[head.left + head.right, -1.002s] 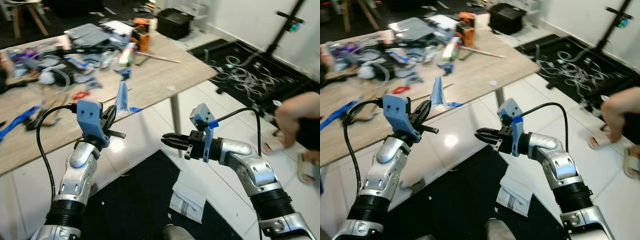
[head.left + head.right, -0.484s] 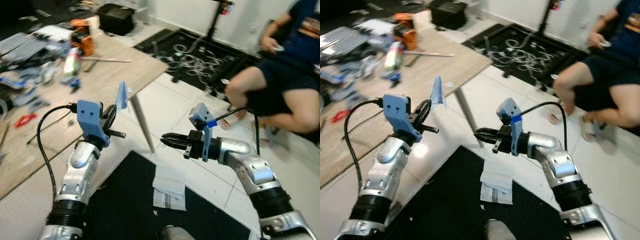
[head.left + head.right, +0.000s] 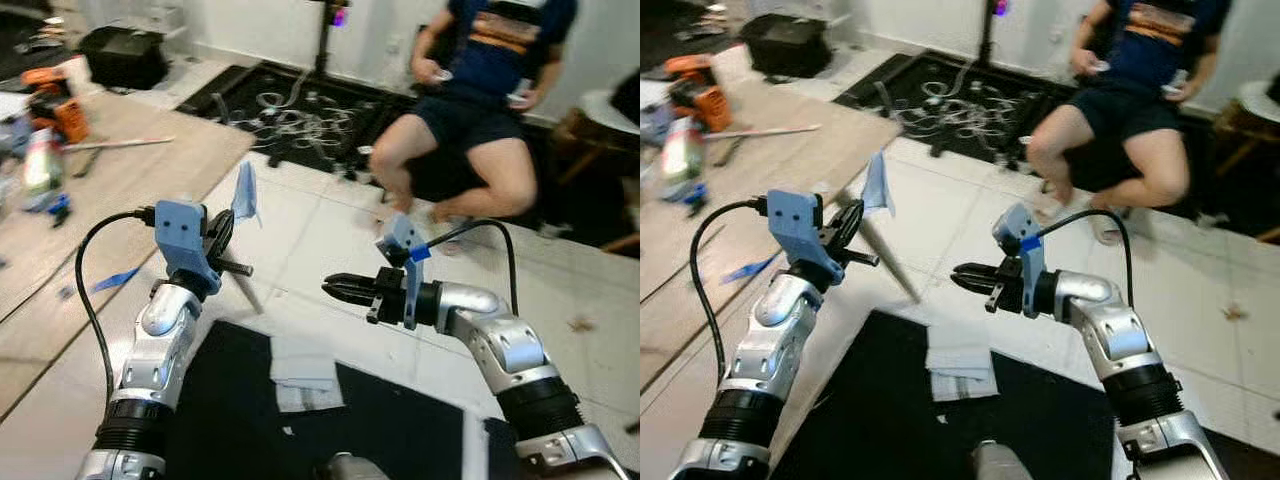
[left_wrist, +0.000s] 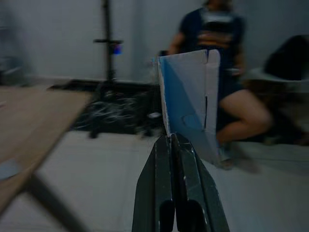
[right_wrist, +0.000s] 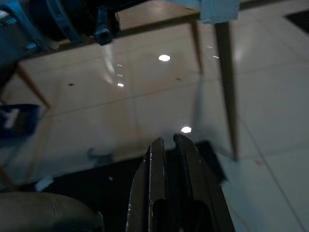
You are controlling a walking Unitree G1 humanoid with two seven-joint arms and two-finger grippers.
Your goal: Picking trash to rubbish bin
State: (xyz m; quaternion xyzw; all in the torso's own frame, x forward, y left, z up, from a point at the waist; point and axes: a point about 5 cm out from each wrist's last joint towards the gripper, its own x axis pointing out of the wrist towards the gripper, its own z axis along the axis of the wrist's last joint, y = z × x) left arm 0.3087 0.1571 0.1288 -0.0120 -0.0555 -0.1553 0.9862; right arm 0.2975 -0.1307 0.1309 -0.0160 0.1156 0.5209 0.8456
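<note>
One blue-and-white carton scrap (image 3: 244,193) sits pinched in our left gripper (image 4: 173,140); our right gripper (image 3: 338,289) is closed, empty. Our view has swung off the table (image 3: 120,170) toward a seated person (image 3: 470,110) at 1 o'clock; no bin yet.

A wooden surface (image 3: 130,170) stands at the left, bearing an orange tool (image 3: 60,108), a blurred bottle (image 3: 36,160), a thin stick (image 3: 118,144) and a blue strip (image 3: 112,281). The white tiled floor (image 3: 330,235) carries a black mat (image 3: 250,410) with folded white paper (image 3: 305,372) on it, and farther off a dark mat with tangled white cables (image 3: 295,115).
</note>
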